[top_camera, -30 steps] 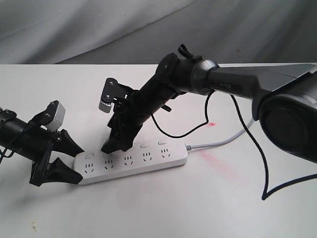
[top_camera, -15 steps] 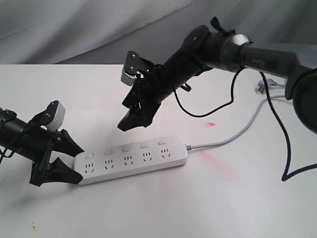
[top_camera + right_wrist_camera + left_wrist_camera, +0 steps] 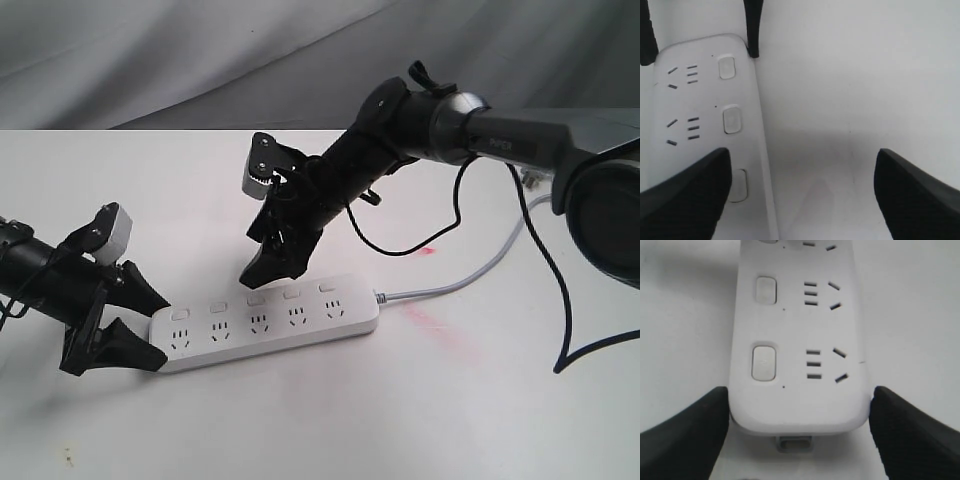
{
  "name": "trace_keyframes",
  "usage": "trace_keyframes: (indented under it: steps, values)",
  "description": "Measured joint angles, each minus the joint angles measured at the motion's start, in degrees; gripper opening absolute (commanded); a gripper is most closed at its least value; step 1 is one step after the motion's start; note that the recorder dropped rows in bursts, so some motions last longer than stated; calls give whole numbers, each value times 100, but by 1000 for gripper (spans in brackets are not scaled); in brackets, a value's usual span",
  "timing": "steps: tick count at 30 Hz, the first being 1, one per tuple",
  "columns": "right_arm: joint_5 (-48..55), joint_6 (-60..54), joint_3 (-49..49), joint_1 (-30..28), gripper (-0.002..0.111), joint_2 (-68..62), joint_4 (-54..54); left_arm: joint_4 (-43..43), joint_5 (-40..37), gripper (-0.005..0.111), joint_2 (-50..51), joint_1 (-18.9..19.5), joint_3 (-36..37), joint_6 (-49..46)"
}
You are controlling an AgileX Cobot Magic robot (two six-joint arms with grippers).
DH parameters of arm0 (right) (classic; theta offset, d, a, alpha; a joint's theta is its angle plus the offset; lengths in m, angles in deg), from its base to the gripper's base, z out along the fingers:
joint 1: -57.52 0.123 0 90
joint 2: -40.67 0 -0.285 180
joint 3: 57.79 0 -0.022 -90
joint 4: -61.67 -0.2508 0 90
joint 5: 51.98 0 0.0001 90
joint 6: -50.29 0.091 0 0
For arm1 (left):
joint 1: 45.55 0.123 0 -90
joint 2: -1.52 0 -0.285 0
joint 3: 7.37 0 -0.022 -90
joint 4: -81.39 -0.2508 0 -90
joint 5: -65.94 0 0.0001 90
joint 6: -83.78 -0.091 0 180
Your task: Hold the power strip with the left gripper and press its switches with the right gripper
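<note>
The white power strip [image 3: 270,322] lies flat on the table, its grey cord [image 3: 450,287] running off to the right. My left gripper [image 3: 158,330] clasps the strip's left end, one finger pressed to each long side [image 3: 800,400]. A row of switches [image 3: 254,299] runs along the far edge, and two of them show close up [image 3: 764,362]. My right gripper [image 3: 262,272] hangs just above the middle switch without touching it. Its fingers stand wide apart [image 3: 802,175], one over the strip near a switch [image 3: 739,185].
The table [image 3: 400,420] is white with faint red smears [image 3: 430,320] right of the strip. A loose black cable [image 3: 400,245] from the right arm hangs in loops in the air. A grey cloth backdrop [image 3: 200,60] hangs at the rear.
The right gripper lifted off the strip near the second switch, swung up and right, and has now dropped back towards the third switch. The left gripper and strip have not moved.
</note>
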Motion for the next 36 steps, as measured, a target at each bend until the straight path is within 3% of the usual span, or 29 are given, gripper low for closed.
trace_keyframes:
  steps: [36]
  values:
    - [-303, 35, 0, 114, 73, -138, 125, 0, 0, 56, 0, 0, 0, 0]
